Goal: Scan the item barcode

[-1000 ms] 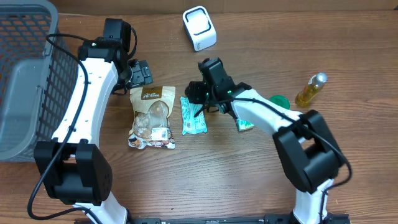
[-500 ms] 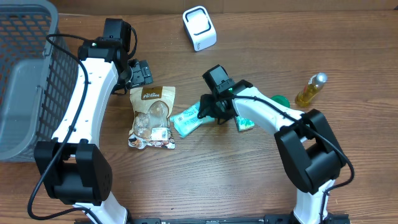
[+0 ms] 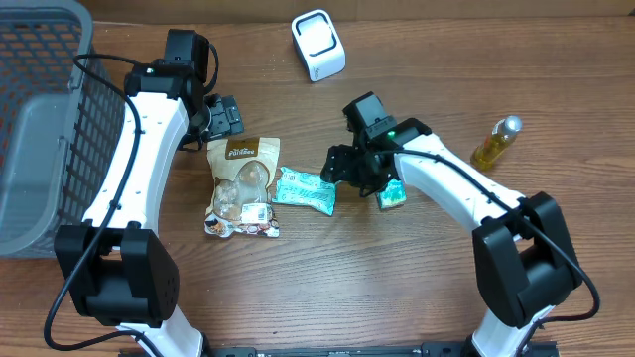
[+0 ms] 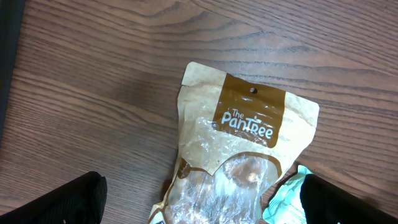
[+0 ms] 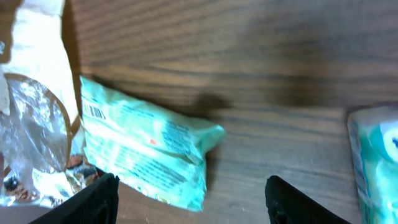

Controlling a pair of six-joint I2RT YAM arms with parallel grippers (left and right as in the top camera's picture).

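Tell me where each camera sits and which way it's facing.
Overhead: above the table, looking down on both arms, basket, scanner, snack bag, teal packet.
Left wrist: down onto the snack bag; its fingers at bottom corners.
Right wrist: down onto the teal packet; its fingers below.
All share snack bag and teal packet.

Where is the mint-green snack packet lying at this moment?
In the overhead view, the mint-green packet lies flat near the middle of the table, its left end against the brown Pantree pouch, with the open right gripper just to its right.
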